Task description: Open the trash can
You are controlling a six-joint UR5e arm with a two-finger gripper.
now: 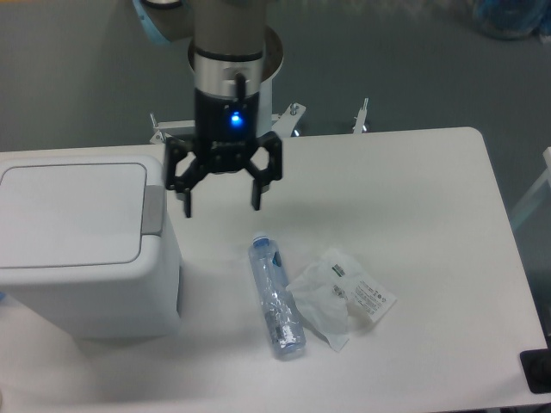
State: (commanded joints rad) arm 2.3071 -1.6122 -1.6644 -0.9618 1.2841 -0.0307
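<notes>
**Trash can shut at table's left end; gripper spread just beside it**

The trash can (82, 249) stands at the left end of the white table (430, 215), partly cut by the picture's left edge. Its flat rectangular lid (69, 213) lies down and closed. The long axis of the lid runs left to right; the grey push tab (153, 209) sits on the right-hand edge, facing the table's middle. No writing is legible on the can.

The gripper (221, 200) hangs above the table just right of the tab, fingers pointing down, jaws spread wide with nothing between them. A blue light glows on its body.

Right of the can, apart from it, a clear plastic bottle (275, 297) lies on its side, long axis running roughly near to far. Touching its right side is a crumpled clear wrapper (340, 297) bearing small printed labels, too small to read.
</notes>
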